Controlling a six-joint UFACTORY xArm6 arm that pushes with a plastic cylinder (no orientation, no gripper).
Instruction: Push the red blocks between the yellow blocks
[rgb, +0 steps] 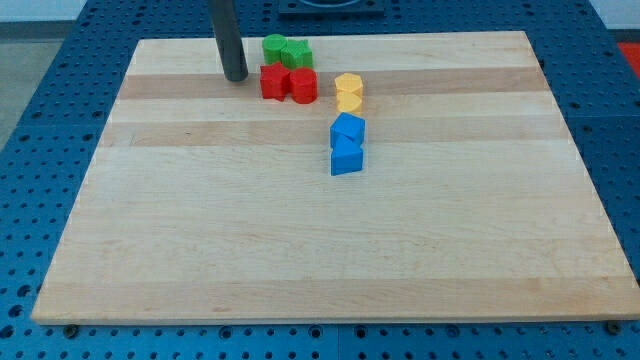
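**Tip parked left of the reds, push not yet made**

Nearest, centre frame: two blue blocks (347, 145), touching, stacked front-to-back. Just behind them, two yellow blocks (348, 92), pressed together, no gap betw. them. Left of those, upper centre: two red blocks (288, 83) side by side, w/ two green blocks (287, 51) right behind. My tip (236, 76) sits just left of the reds, near but apart, I think. No jaws here, just a rod; it holds nothing. Step: lining up. Next prob. needs the yellows split first, then reds shoved rightward.
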